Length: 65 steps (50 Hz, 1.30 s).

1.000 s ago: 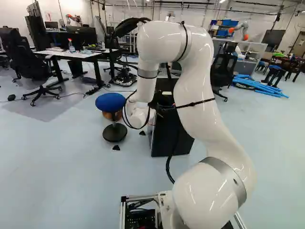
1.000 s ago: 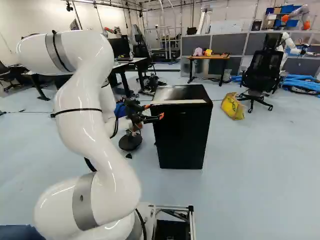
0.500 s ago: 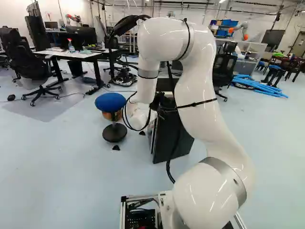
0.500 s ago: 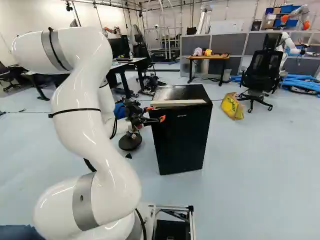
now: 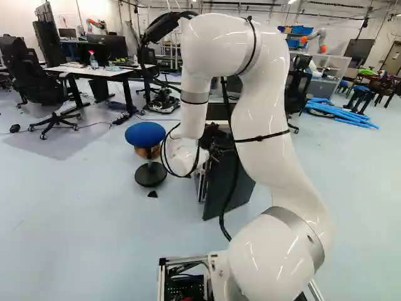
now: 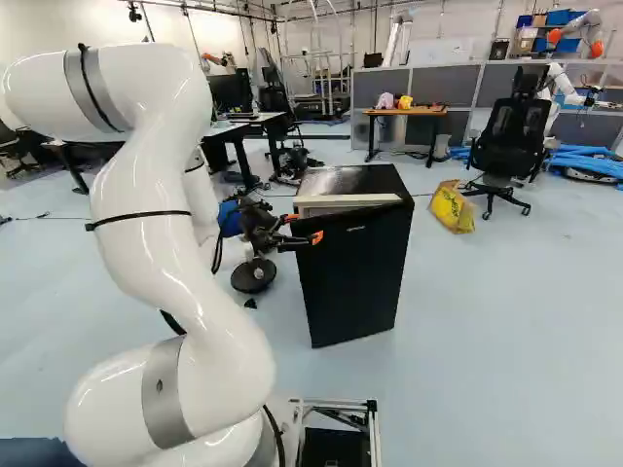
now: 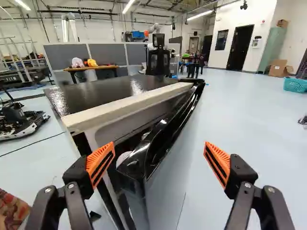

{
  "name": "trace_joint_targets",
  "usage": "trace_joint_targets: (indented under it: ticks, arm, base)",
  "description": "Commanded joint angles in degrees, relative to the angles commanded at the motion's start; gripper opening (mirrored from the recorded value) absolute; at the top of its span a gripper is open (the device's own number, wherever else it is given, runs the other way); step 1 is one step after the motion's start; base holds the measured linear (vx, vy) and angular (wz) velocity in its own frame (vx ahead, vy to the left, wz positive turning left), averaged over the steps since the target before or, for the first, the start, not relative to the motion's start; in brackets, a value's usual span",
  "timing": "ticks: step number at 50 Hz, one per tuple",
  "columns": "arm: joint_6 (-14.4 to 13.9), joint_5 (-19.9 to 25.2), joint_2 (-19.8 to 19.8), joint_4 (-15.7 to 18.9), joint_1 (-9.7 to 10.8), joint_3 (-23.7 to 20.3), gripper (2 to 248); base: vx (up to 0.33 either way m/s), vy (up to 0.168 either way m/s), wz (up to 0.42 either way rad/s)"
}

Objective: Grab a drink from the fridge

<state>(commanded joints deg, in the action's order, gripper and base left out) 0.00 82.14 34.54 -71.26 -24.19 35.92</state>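
My gripper (image 6: 304, 228) is at the door's free edge in the right base view, by the front of the black fridge (image 6: 341, 182). The fridge door (image 6: 354, 272) stands ajar, angled away from the body. From the wrist, the gripper (image 7: 158, 160) shows its two orange pads wide apart, with the near end of the door (image 7: 168, 191) between them. One finger is on the side of the gap, the other outside the door's front. Neither visibly pinches it. Inside the narrow gap a pale round thing (image 7: 123, 157) shows partly; no drink can be made out.
A blue-topped stool (image 5: 145, 135) stands left of the fridge, and a desk (image 5: 94, 71) is farther back. Beyond the fridge are a yellow bag (image 6: 453, 206) and an office chair (image 6: 508, 141). Another robot (image 6: 581, 37) shows at the far right.
The fridge door has swung out from nearly closed to ajar. My arm has drawn back a little with the door's edge, fingers staying open. The base has not moved.
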Motion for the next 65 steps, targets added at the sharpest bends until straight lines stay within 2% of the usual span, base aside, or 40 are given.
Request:
trace_joint_targets:
  ticks: [65]
  arm:
    - [0.0,0.15,-6.65,-12.55,-5.19,-14.01,247]
  base:
    - [0.0,0.0,0.0]
